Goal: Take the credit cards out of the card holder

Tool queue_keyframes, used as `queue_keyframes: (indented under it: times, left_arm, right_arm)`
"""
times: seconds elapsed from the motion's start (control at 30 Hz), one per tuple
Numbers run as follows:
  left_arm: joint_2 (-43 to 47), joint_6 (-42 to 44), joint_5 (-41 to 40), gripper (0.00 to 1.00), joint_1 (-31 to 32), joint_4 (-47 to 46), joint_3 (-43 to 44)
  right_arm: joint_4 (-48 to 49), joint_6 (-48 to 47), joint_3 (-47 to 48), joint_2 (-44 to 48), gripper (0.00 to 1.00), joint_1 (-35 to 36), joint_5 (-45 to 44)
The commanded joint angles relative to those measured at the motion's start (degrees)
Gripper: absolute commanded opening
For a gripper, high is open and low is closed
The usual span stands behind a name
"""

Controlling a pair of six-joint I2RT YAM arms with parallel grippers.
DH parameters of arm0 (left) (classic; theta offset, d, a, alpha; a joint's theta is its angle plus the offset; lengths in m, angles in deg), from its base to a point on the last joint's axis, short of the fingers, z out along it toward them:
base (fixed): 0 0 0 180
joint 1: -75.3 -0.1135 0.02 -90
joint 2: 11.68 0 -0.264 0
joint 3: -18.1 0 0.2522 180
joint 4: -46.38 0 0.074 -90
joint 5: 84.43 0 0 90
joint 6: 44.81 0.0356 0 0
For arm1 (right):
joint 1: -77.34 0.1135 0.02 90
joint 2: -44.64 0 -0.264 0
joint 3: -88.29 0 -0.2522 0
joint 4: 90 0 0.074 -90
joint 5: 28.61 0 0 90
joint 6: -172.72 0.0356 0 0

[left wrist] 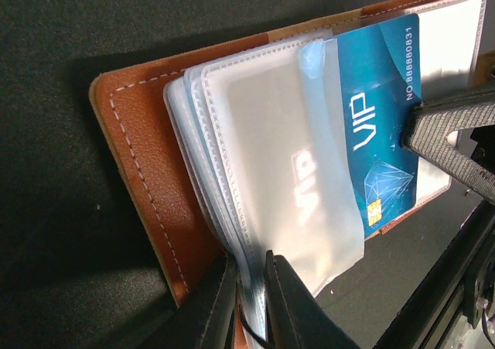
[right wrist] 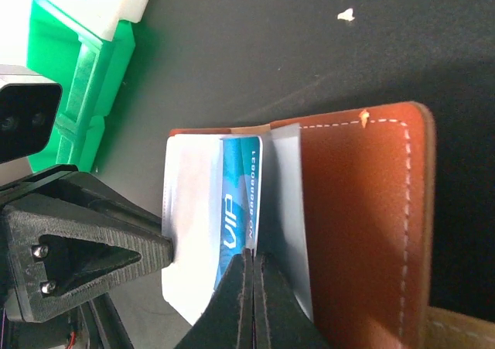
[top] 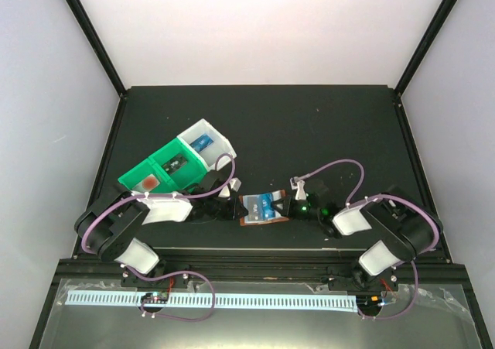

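My left gripper (left wrist: 249,270), nearly closed, pinches the clear pockets (left wrist: 271,155) of the holder (left wrist: 139,163); my right gripper (right wrist: 249,258), fully closed, nips the edge of the blue card (right wrist: 236,202).

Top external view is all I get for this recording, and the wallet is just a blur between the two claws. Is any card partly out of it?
Observer: Yes. The left wrist view shows a blue card marked VIP, partly out of a clear pocket of the open brown wallet.
Reviewer: Which claw is on it?
Observer: The right claw is shut, with its tips at the card's long edge. I cannot tell whether it actually pinches the card.
Reviewer: And the other one?
Observer: The left claw clamps the wallet by the edge of its stacked clear pockets, away from the card.
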Motion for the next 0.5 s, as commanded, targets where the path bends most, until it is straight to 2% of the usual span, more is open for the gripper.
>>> queue_keyframes:
  times: [0.0,0.1,0.33,0.47]
  left_arm:
    - [-1.78,0.81,-3.81,0.13,0.25,5.95,-0.68]
    - [-0.67,0.53,-3.66,0.17,0.28,6.61,-0.15]
    - [6.63,-1.01,-2.31,0.44,0.32,7.89,1.78]
    - [11.06,-1.93,-1.64,0.52,0.24,8.63,2.8]
  right_arm:
    - [-5.23,-1.14,-1.84,2.12,0.01,-0.51,-4.23]
    - [-6.31,-0.75,-2.5,5.03,0.01,-0.51,-4.94]
    - [-10.79,-0.2,-3.09,13.62,0.01,-0.55,-6.44]
    - [-12.43,0.41,-3.19,18.04,0.01,-0.52,-6.0]
